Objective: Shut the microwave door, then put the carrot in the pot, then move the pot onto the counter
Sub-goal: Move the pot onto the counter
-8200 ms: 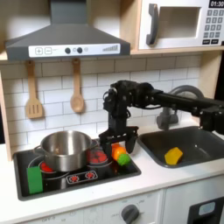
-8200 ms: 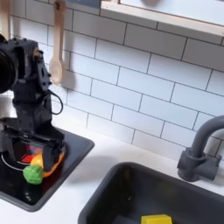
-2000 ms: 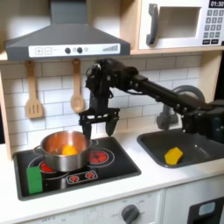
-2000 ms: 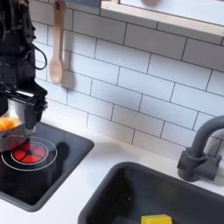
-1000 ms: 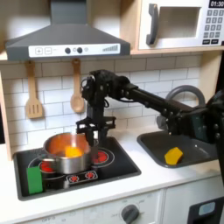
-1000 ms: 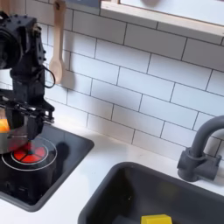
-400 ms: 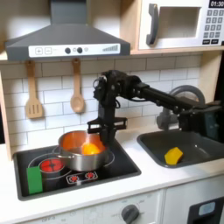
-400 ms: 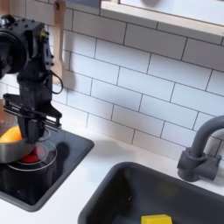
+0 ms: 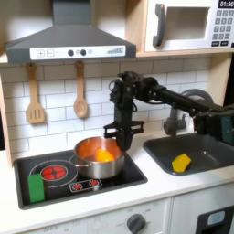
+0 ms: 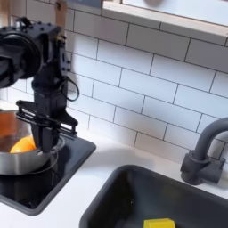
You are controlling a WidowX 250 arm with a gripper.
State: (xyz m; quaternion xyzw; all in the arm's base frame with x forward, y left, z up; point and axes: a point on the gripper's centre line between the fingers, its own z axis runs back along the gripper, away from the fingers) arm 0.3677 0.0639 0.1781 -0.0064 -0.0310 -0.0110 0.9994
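Observation:
The steel pot (image 9: 91, 169) sits on the right burner of the black hob, and the orange carrot (image 9: 104, 155) lies inside it. My gripper (image 9: 122, 144) points down and is shut on the pot's right rim. In the second exterior view the pot (image 10: 22, 164) is at the left edge with the carrot (image 10: 21, 142) in it, and the gripper (image 10: 48, 135) clamps its near rim. The microwave door (image 9: 183, 26) at the top right is shut. The white counter (image 9: 155, 187) runs in front of the hob and sink.
A green block (image 9: 36, 187) stands on the hob's front left. A yellow wedge (image 9: 182, 163) lies in the dark sink (image 9: 210, 151), behind which rises a grey faucet (image 10: 203, 151). Two wooden utensils (image 9: 35, 96) hang on the tiled wall.
The gripper dropped the carrot into the pot, took hold of the pot's rim and dragged it from the left burner to the right burner in the first exterior view.

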